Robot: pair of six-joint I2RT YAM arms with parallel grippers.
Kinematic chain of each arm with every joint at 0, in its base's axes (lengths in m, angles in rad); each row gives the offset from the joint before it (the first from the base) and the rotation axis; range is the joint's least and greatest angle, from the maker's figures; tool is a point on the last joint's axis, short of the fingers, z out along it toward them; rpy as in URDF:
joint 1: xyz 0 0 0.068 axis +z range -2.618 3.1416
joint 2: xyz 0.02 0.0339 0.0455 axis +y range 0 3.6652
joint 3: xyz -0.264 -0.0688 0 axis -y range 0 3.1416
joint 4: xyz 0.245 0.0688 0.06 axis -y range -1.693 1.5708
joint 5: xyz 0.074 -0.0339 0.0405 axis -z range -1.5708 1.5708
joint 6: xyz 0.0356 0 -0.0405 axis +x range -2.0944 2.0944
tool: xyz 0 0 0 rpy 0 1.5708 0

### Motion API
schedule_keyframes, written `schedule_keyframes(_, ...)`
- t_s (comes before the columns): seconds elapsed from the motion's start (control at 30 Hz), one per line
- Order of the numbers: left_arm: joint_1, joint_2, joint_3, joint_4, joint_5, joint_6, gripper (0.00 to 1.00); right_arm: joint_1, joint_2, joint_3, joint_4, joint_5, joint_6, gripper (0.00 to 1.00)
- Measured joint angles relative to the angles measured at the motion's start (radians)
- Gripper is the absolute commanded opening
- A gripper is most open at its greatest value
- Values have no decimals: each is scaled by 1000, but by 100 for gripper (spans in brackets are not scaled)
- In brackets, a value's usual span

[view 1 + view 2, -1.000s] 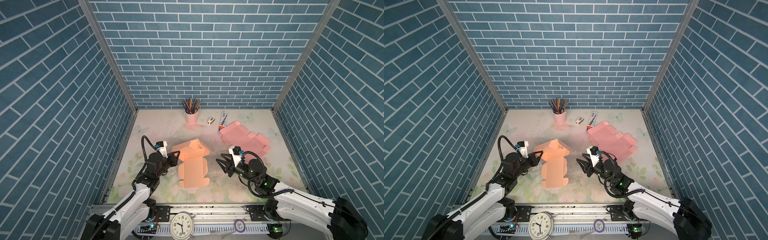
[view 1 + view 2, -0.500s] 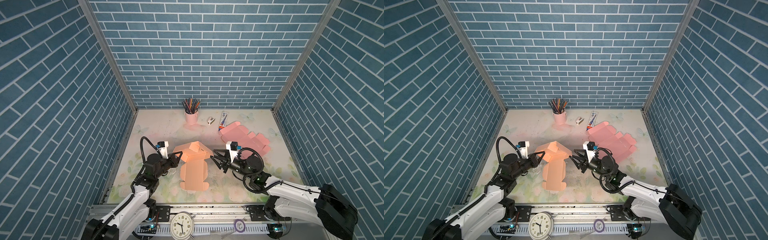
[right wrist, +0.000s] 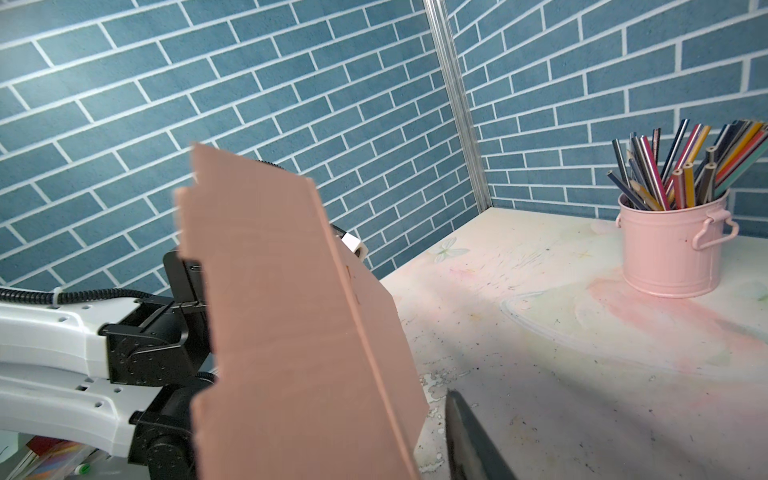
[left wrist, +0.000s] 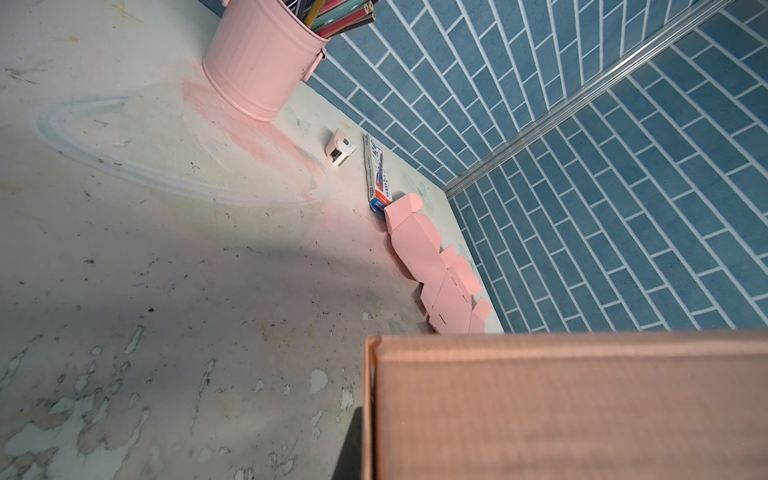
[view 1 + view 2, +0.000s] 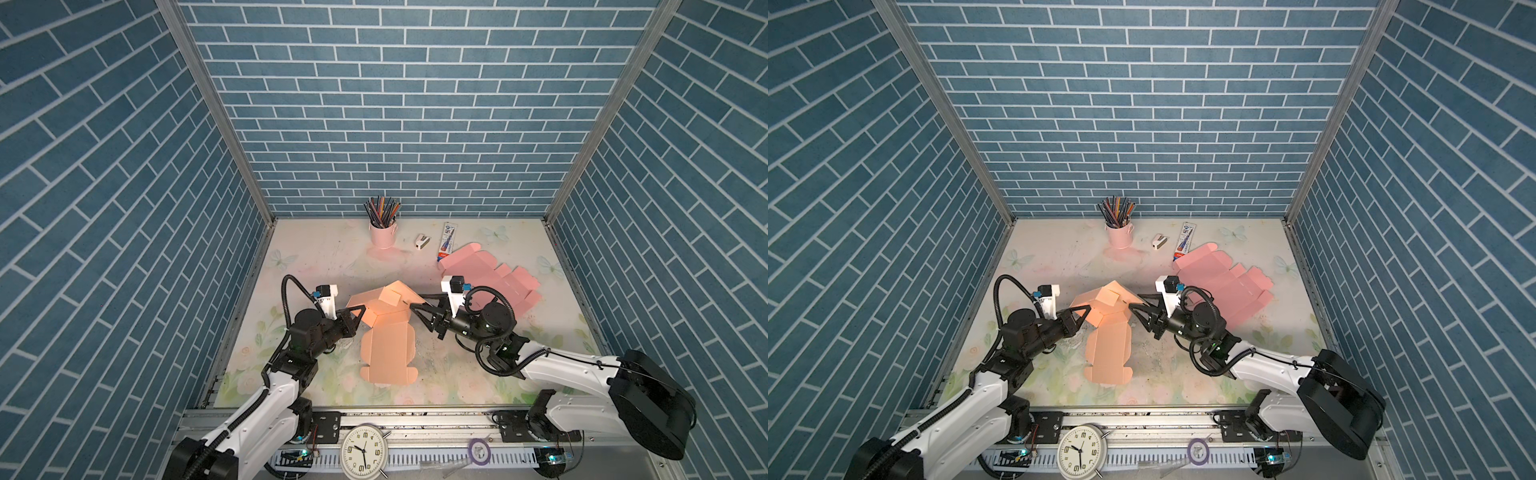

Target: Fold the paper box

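The left claw [image 5: 360, 311] is pinched shut on the left edge of the paper box's [image 5: 388, 351] raised part, near the middle of the table [image 5: 316, 266]. The lower right of its wrist view is filled by a close panel of the same card, and the fingers themselves are out of sight.

The box lies between the two arms, its long axis running from the table's front edge toward the back. The near half is held up off the table; the far half is lifted and bent into a peak.

The right claw [image 5: 414, 302] meets that peak from the right, jaws partly open, with the peak's right edge at or just inside the gap. In its wrist view one dark finger [image 3: 469, 440] shows just beside the tilted panel; whether it touches cannot be told.

The arms are about equally near, one on each side. The coming move likely turns on the right claw closing on the flap straight ahead of it, to its left.

A flat pink sheet [image 5: 478, 266] lies toward the back right corner.
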Motion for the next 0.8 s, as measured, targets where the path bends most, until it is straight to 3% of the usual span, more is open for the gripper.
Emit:
schedule_keyframes(0.57,0,24,-23,4,-18,6,0,21,42,102,-230,13,-39,36)
schedule_keyframes(0.8,1,35,-35,-1,-35,10,0,24,28,128,-363,37,-89,43)
